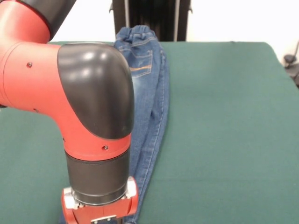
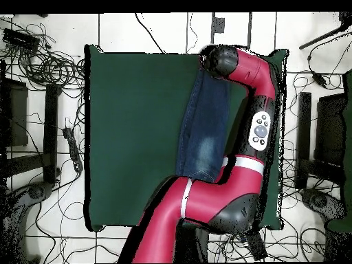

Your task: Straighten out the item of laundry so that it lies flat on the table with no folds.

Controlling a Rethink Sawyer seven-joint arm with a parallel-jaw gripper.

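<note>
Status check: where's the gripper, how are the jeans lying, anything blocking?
Gripper hidden beneath the arm, at the cuff end. Jeans folded lengthwise, legs stacked, on the table. Nothing else on the cloth.

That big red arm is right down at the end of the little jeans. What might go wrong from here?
The small blue denim jeans lie folded lengthwise, one leg over the other, on the dark green cloth table. A pull at the cuff end may only drag the whole pair, leaving the fold. The cuffs sit near the table's edge, so they might slip off.

Tangled cables [image 2: 51, 65] on tiled floor [image 2: 137, 31]
</note>
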